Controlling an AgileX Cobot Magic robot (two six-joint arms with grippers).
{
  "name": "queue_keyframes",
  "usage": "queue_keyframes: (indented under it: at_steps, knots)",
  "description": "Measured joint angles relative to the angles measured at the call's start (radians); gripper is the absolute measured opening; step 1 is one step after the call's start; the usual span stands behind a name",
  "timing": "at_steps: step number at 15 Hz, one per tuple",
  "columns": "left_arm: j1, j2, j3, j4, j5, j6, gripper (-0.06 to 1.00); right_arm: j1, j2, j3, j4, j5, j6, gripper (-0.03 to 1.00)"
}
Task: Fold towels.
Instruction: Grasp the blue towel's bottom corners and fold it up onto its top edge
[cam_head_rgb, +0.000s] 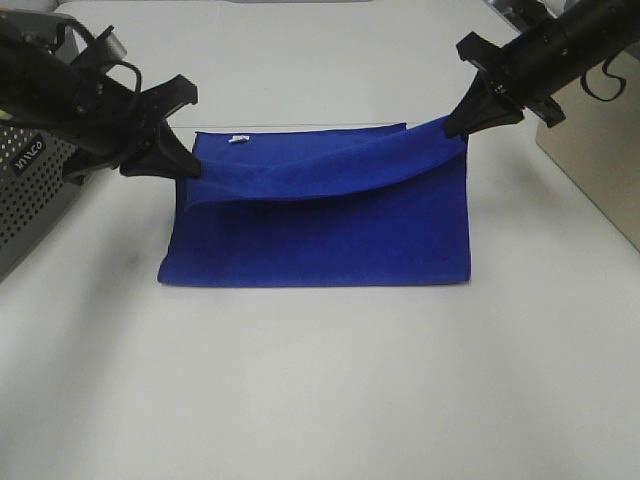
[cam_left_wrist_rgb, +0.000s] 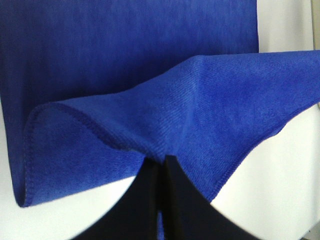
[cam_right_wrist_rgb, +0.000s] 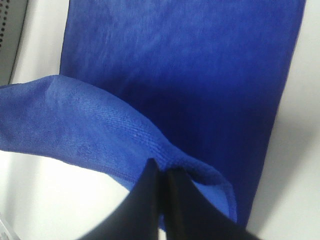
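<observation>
Your left gripper (cam_head_rgb: 183, 168) is pinched tight on the towel (cam_head_rgb: 320, 240) at the left end of a long stitched edge. Its wrist view shows the black jaws pressed together with blue cloth running between them. Your right gripper (cam_head_rgb: 455, 124) is clamped the same way on the right end of that edge. It sits a little higher and farther back than the left one.

Between the two grips the held edge sags in the middle, so the raised layer hangs in a shallow trough over the layer below. That lower layer lies flat on the table (cam_head_rgb: 320, 390) at the centre. Its far edge shows just behind the raised one, and the tag (cam_head_rgb: 237, 139) sits on it near the left corner.

By my reading you are partway through the first fold. The cloth is doubled along its near side, but the top layer is not yet laid down. What is left is to line the held edge up with the far edge, lower it flat and let go. Any further folds come after that.
</observation>
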Motion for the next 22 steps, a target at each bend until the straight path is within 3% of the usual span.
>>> queue_keyframes:
  at_steps: [7, 9, 13, 16, 18, 20, 22]
  knots:
    - [0.000, 0.246, -0.350, 0.019, -0.134, 0.038, 0.00, 0.036, 0.362, -0.560, -0.037, 0.014, 0.083, 0.02]
    - [0.000, 0.320, -0.446, 0.019, -0.202, 0.072, 0.00, 0.036, 0.445, -0.661, -0.038, -0.066, 0.091, 0.02]
    - [0.000, 0.432, -0.534, 0.023, -0.345, 0.196, 0.00, 0.036, 0.514, -0.675, -0.040, -0.251, 0.065, 0.02]
    - [0.000, 0.489, -0.544, 0.022, -0.441, 0.250, 0.00, 0.036, 0.553, -0.675, -0.034, -0.301, 0.058, 0.02]
    - [0.000, 0.504, -0.544, 0.021, -0.484, 0.254, 0.03, 0.042, 0.563, -0.675, -0.025, -0.336, 0.058, 0.11]
    - [0.000, 0.504, -0.545, 0.018, -0.504, 0.258, 0.22, 0.049, 0.564, -0.675, -0.023, -0.346, 0.058, 0.37]
    - [0.000, 0.504, -0.546, 0.018, -0.513, 0.258, 0.55, 0.057, 0.564, -0.675, -0.022, -0.336, 0.058, 0.56]
